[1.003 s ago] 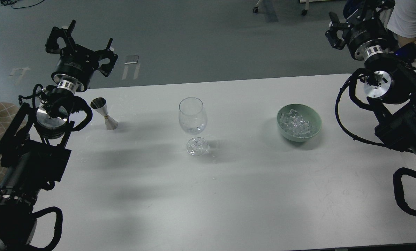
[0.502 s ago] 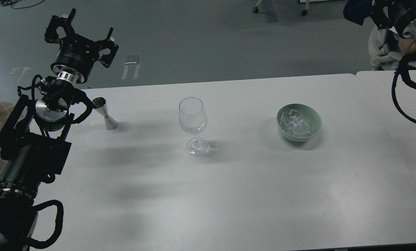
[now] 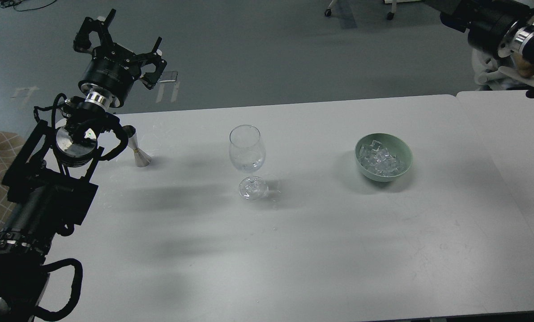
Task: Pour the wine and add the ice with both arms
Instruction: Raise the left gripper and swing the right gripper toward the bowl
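Many glassy ice (image 3: 380,161) cubes fill round bowl (image 3: 404,167).

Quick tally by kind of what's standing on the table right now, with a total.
Wine glass: 1
Metal jigger: 1
Green bowl of ice: 1
Total: 3 things standing on the table; the ice cubes are too many and too clear to count.
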Controlling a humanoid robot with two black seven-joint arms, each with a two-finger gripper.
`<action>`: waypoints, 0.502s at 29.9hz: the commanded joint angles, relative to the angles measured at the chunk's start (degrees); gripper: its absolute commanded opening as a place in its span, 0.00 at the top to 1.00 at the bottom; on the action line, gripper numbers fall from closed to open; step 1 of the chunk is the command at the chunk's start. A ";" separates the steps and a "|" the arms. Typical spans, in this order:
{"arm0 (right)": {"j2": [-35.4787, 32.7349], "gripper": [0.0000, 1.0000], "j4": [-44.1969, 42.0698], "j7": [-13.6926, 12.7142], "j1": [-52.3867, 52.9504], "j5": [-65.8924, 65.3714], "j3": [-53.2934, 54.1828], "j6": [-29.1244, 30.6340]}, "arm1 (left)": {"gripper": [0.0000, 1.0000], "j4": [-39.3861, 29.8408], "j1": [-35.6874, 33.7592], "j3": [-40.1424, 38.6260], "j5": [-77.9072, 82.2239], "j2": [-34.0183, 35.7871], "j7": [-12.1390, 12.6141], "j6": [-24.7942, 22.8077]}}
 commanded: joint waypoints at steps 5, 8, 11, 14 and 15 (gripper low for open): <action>-0.69 0.00 6.37 0.76 1.52 -8.18 -15.37 1.46 | 0.04 0.44 0.33 0.13 1.86 -0.11 0.07 0.35; -0.34 0.00 6.46 0.24 0.73 -8.45 -20.99 1.46 | 0.04 0.44 0.24 0.13 1.86 -0.29 0.15 0.09; 0.19 0.00 5.93 -0.56 -0.50 -8.71 -23.47 1.29 | 0.04 0.44 0.24 0.05 1.86 -0.46 0.07 0.00; 1.68 0.00 5.93 -1.35 -3.14 -9.41 -23.83 0.85 | 0.04 0.44 0.68 -0.04 1.86 -0.64 0.07 0.00; 2.12 0.00 5.93 -1.35 -3.32 -9.42 -23.83 0.67 | 0.04 0.44 0.77 -0.04 1.86 -0.81 -0.02 0.00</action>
